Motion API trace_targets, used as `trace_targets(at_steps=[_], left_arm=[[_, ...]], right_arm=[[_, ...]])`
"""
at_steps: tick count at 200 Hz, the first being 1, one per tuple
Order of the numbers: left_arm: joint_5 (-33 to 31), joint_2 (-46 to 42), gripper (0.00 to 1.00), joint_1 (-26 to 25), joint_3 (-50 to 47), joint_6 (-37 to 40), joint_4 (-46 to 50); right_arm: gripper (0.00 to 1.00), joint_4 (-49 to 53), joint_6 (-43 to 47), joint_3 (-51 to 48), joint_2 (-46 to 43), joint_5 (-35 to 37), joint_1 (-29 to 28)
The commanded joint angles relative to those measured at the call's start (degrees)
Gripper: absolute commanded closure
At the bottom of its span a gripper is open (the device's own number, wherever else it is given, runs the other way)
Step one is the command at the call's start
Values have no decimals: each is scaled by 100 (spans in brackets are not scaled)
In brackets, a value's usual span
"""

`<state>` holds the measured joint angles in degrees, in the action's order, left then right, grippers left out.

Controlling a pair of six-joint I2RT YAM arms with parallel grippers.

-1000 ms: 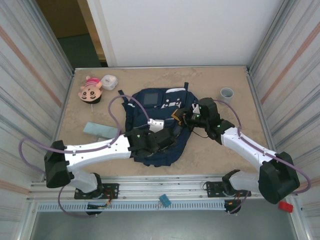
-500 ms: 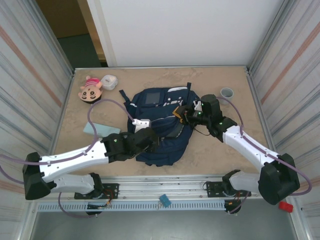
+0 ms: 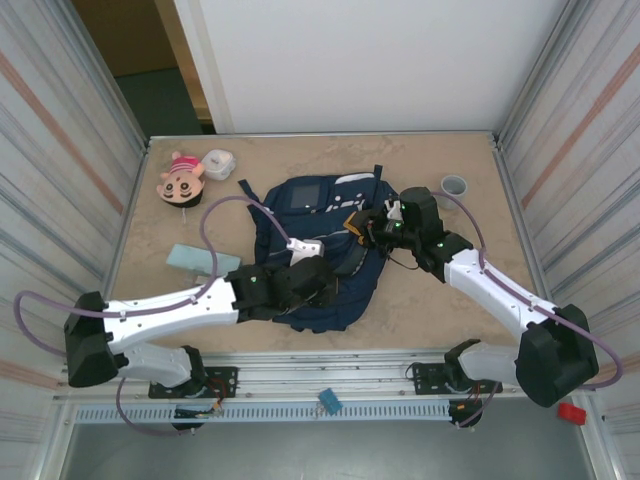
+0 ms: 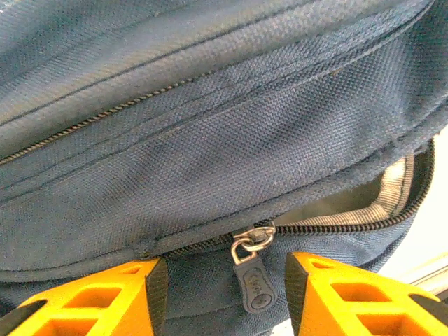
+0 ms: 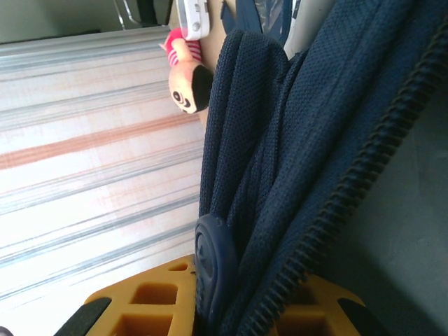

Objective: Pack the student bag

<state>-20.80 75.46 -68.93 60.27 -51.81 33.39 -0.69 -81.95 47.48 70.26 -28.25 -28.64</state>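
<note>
Loosely straddled the bag's (image 4: pixel 210 140) zip pull (image 4: pixel 255 285) with parted left fingers (image 4: pixel 91 297), touching it nowhere; clamped bag fabric between closed right fingers (image 5: pixel 168 274).

Cropped and covered parts of the packing scene

In the left wrist view the lower edge cuts off the orange fingers (image 4: pixel 105 297) of the left end effector (image 4: pixel 222 283). The large navy-blue fabric backpack (image 4: pixel 210 140) runs past every edge, and the inside of its zip pocket is hidden beyond a strip of grey lining (image 4: pixel 364 203). In the right wrist view the right end effector's (image 5: pixel 231 301) fingers are cropped at the bottom, backpack fabric covers part of a pink doll (image 5: pixel 183 87), and the top edge cuts a white object (image 5: pixel 192 17).
</note>
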Motion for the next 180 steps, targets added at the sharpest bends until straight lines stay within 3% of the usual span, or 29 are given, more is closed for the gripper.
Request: trace_targets(at_steps=[1, 24, 47, 90, 162, 180], left_arm=[[-211, 152, 53, -29, 257, -101, 185], [-360, 259, 63, -14, 276, -236, 347], [-327, 268, 81, 42, 195, -310, 313], [-468, -70, 100, 102, -63, -427, 517], [-452, -964, 100, 444, -798, -197, 974], [-340, -1191, 100, 469, -972, 40, 729]], right_arm=[[97, -476, 105, 419, -122, -185, -89], [97, -471, 98, 420, -160, -210, -106], [97, -450, 126, 432, -185, -249, -90], [97, -337, 203, 429, -229, -399, 114], [97, -92, 398, 563, -272, -963, 917], [94, 4, 482, 680, -184, -1119, 1117]])
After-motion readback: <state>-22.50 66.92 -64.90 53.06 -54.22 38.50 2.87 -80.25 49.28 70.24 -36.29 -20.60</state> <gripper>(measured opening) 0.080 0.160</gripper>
